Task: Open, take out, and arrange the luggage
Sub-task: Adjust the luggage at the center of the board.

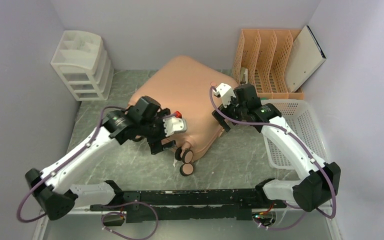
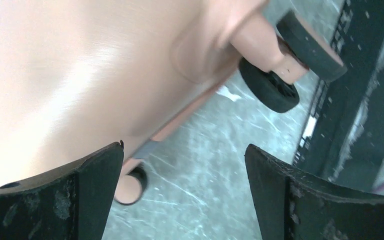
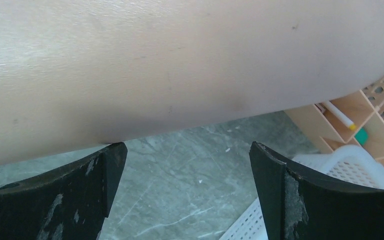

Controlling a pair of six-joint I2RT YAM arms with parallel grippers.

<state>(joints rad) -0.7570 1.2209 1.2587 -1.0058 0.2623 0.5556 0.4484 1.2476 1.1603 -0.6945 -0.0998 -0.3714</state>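
Jaws stand spread wide on left gripper (image 2: 184, 150) and right gripper (image 3: 187, 147), flanking the closed suitcase (image 1: 190, 85) mid-frame, likely seeking its opening edge.

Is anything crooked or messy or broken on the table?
Only the luggage looks off. It lies flat on its shell, turned diagonally to the edges of the table. Its wheels stick out sideways toward the near edge instead of standing on the tabletop. Nothing looks spilled or broken.
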